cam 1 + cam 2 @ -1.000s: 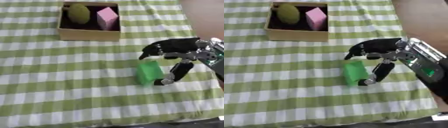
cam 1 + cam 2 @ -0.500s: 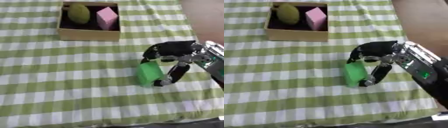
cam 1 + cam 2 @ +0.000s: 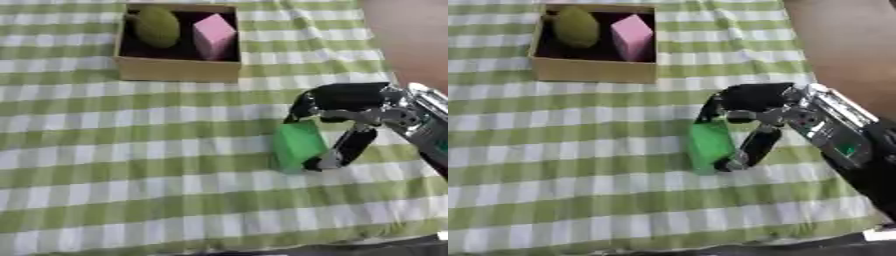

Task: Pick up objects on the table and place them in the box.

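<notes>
Right hand [image 3: 773, 111] in from the right side, black fingers [image 3: 719, 102] curled over the top of the green block [image 3: 710, 145], thumb [image 3: 749, 150] hooked along its near right side, so the hand is clamped on it. The block's lower end looks to be touching the green-and-white checked cloth [image 3: 131, 165], though the contact itself is hard to read. Up and to the left of the hand, well apart, sits the cardboard box [image 3: 178, 70]. Inside it, an olive-green rounded object [image 3: 157, 26] fills the left part and a pink block [image 3: 213, 36] stands just beside it on the right.
</notes>
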You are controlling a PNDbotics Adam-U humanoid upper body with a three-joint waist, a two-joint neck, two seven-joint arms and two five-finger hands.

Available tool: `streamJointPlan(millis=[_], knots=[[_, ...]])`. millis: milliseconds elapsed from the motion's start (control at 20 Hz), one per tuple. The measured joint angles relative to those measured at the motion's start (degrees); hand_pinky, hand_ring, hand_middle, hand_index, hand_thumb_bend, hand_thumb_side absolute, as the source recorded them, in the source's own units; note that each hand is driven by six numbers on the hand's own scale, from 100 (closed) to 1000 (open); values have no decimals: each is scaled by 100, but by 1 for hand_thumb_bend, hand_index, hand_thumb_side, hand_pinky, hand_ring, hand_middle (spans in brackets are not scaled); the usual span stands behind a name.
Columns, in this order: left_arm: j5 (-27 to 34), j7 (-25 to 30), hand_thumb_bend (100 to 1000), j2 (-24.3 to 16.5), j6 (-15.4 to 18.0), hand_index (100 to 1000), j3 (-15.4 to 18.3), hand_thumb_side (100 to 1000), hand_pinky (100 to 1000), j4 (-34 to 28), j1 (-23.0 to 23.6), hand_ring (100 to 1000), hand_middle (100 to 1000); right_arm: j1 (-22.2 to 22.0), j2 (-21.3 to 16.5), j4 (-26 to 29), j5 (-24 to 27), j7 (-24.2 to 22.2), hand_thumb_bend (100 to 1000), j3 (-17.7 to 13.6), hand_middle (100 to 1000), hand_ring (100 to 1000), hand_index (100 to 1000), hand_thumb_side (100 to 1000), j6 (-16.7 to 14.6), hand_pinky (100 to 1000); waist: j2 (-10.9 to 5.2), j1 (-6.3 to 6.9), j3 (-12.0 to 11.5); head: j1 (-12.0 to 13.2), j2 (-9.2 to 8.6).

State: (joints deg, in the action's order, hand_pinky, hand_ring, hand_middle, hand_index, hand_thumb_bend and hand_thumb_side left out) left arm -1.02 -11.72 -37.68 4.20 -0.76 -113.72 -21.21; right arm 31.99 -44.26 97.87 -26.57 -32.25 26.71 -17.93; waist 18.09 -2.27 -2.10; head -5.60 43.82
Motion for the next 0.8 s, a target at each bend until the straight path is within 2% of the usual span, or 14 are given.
streamJointPlan(millis=[250,450,600,800], knots=[[0,10,100,0,-4,907,1,583,789,0,5,848,831,188,-270,589,753,-59,100,-291,472,755,709,269,220,888,0,0,14,24,-1],[0,28,100,0,1,907,1,584,790,0,5,849,831,584,-445,865,1396,-218,100,-506,474,755,714,255,423,891,-1,-4,14,52,-1],[2,57,100,0,-2,907,-3,584,790,0,0,849,831,1103,-421,785,1739,-335,100,-552,474,754,713,257,537,891,-6,-47,-16,43,-1],[30,122,100,5,-4,907,-20,584,790,0,-57,850,831,1873,-80,157,1908,-547,100,-504,470,750,711,253,545,890,-6,-70,-79,-29,-1]])
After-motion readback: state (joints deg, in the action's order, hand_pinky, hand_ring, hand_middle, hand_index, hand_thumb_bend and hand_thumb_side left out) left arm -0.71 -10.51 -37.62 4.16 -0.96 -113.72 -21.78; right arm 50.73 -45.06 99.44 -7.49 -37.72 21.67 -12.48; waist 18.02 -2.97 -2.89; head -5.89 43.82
